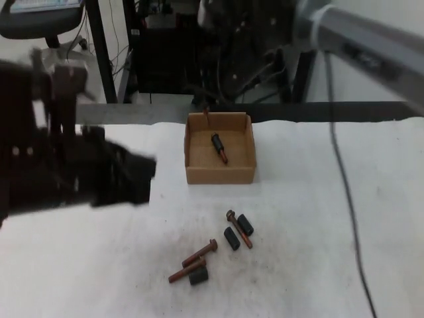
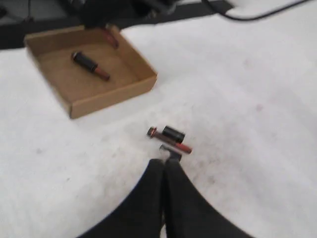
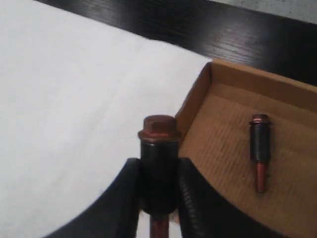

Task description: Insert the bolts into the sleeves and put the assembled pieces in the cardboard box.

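One black-sleeved copper bolt [image 1: 218, 148] lies flat in the brown cardboard box [image 1: 220, 175], and a second sleeved bolt [image 3: 158, 163] is gripped in my right gripper. Three loose bolts [image 1: 200, 252] and three black sleeves [image 1: 232, 238] lie scattered nearby.

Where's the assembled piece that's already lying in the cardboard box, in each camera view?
High view: the assembled piece lies near the middle of the cardboard box.
Left wrist view: the assembled piece is on the box floor, near the middle.
Right wrist view: the assembled piece is on the box floor.
Shared landmark: the cardboard box.
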Motion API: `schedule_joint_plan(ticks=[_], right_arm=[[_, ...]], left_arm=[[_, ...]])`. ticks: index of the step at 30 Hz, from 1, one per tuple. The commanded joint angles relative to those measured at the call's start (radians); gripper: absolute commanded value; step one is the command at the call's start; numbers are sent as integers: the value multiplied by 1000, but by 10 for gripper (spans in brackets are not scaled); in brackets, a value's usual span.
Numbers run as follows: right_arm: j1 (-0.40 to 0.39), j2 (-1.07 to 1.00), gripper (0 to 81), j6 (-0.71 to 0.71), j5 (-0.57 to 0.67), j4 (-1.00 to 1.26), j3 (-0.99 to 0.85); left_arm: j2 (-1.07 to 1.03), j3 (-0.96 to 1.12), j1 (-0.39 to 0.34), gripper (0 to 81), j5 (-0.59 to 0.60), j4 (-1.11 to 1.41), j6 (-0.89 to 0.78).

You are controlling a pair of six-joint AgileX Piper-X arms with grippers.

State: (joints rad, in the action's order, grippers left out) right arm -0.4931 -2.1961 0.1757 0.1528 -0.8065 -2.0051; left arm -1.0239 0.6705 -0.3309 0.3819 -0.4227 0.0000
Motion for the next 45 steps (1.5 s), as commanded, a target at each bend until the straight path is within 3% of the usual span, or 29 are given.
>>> schedule_joint_plan(ticks=[1,4,13,17,21,23,27,29,32,36,37,41,45], right_arm=[[19,-39,8,-22,-37,-37,-70],[41,-109,8,-18,-44,-90,-131],[86,-172,8,-18,-52,-156,-154],[89,-172,8,-27,-153,-154,-154],[90,-172,15,-52,-153,-154,-154],[90,-172,87,-73,-130,-154,-154],[90,-172,358,-82,-93,-154,-154],[90,-172,398,-82,-94,-154,-154],[90,-168,288,-82,-94,-179,-154],[90,-153,32,-79,-84,-249,-157],[90,-145,6,-77,-71,-277,-157],[100,-105,4,-26,33,-371,-153],[102,-44,8,-15,99,-425,-151]], left_arm=[[1,9,2,3,-55,-49,37],[1,9,2,3,-115,-71,46],[-3,9,2,3,-118,-59,46],[-3,4,2,3,-118,-59,46],[-3,4,2,3,-118,-59,46],[-3,4,2,3,-118,-59,46],[-3,4,2,3,-118,-59,46],[-3,4,2,3,-118,-59,46],[-3,5,2,3,-110,-59,46],[-3,5,2,3,-85,-59,81],[-3,5,2,3,-64,-59,99],[-3,5,0,3,60,-59,161],[-21,5,0,3,67,-59,188]])
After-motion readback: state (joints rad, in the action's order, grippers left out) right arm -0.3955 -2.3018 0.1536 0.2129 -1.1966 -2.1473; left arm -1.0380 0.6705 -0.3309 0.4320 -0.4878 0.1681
